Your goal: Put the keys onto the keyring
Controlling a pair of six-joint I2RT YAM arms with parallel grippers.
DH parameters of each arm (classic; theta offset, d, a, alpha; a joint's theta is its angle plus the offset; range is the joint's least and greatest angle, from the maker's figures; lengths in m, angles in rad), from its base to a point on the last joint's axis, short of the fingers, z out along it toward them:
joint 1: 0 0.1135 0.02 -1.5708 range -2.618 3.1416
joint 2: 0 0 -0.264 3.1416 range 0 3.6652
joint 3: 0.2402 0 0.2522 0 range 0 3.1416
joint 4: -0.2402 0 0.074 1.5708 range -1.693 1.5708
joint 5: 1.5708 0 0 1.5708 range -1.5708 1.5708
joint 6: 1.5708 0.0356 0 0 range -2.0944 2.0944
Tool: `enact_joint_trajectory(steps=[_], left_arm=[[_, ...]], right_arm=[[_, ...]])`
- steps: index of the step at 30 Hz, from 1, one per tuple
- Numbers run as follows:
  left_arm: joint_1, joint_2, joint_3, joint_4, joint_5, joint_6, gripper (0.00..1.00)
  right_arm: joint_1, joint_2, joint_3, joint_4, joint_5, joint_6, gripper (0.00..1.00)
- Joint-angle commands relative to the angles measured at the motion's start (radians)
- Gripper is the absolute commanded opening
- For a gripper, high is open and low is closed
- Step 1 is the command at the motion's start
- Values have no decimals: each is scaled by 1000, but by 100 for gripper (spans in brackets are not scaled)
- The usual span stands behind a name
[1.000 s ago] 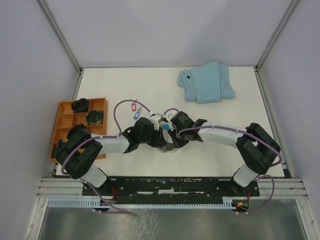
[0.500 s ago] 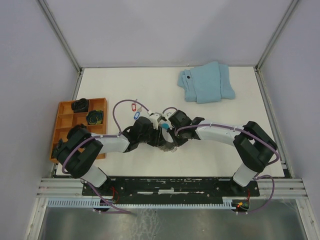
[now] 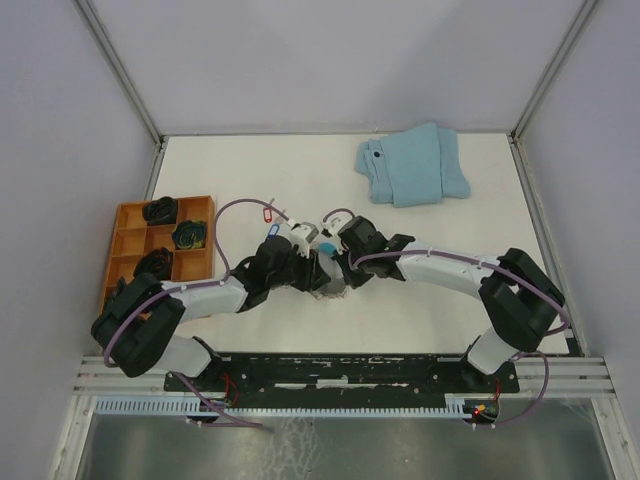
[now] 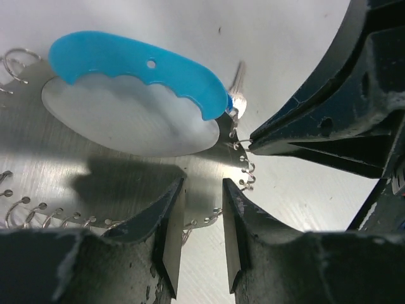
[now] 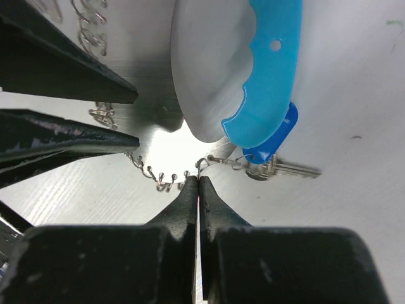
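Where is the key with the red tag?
In the top view, the key with the red tag lies on the table, left of the middle, right beside a blue-tagged key and to the right of the orange tray.

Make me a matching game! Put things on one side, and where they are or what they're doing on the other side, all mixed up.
Things:
1. cloth
2. tray
3. left gripper
4. right gripper

Places or states:
A. pinched shut on the wire of the keyring
B. at the left side of the table
C. open
D. folded, at the far right of the table

Pairs: 1-D, 2-B, 3-C, 4-A
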Motion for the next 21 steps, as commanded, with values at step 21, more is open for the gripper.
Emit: enact_joint_trajectory(steps=[21], left_arm=[[149,-194,54,124,104,-83,37]], right_arm=[[-111,-392,-75,435,-209,-162,1]])
